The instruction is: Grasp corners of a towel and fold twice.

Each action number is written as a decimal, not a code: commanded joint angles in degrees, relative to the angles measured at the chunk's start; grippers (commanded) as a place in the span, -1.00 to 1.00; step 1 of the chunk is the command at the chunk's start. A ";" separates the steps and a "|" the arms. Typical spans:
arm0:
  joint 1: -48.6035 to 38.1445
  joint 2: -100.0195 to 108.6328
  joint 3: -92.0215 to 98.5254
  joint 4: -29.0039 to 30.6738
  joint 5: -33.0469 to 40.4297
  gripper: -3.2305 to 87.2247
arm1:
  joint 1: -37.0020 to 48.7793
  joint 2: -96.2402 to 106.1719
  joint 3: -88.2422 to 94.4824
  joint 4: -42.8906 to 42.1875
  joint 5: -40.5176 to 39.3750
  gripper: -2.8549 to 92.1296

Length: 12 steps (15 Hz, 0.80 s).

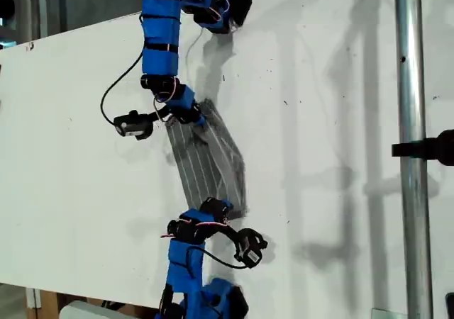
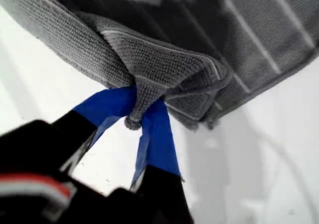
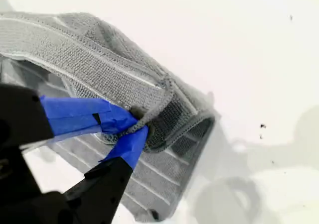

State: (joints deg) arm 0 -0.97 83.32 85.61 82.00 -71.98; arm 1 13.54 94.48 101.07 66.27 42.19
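Going from the exterior view's left: that stretch of the white bench (image 1: 71, 156) is bare. The towel (image 1: 209, 159) is found around the middle of the bench, half lifted and doubled over, strung between one arm reaching in from the far edge and another from the near edge. Which arm is which can't be told from the wrist views.

A bunched corner (image 2: 133, 122) is pinched tight in my first gripper (image 2: 138, 115). Another corner (image 3: 135, 115), with a rolled hem, is clamped in my second gripper (image 3: 137, 124).

For a clean fold, both corners should probably be carried across together at the same height. The edge between them should be held taut, and nothing let go until cloth is lying on cloth.

A metal pole (image 1: 410, 120) is seen furthest right. No brand, label or writing can be read anywhere.
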 commanded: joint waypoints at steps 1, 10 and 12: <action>-9.14 7.12 1.67 2.11 5.10 -0.99 | 8.70 4.31 -2.55 -3.08 -8.17 -0.94; -29.44 15.56 5.80 2.81 18.19 -0.99 | 19.51 6.33 -5.98 -11.69 -17.67 -0.94; -25.66 15.82 9.67 -0.53 15.38 -0.99 | 17.14 8.17 -1.32 -11.16 -15.91 -0.94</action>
State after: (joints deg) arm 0 -29.53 96.15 94.39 83.41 -55.11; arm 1 32.17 98.44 99.05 54.67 25.58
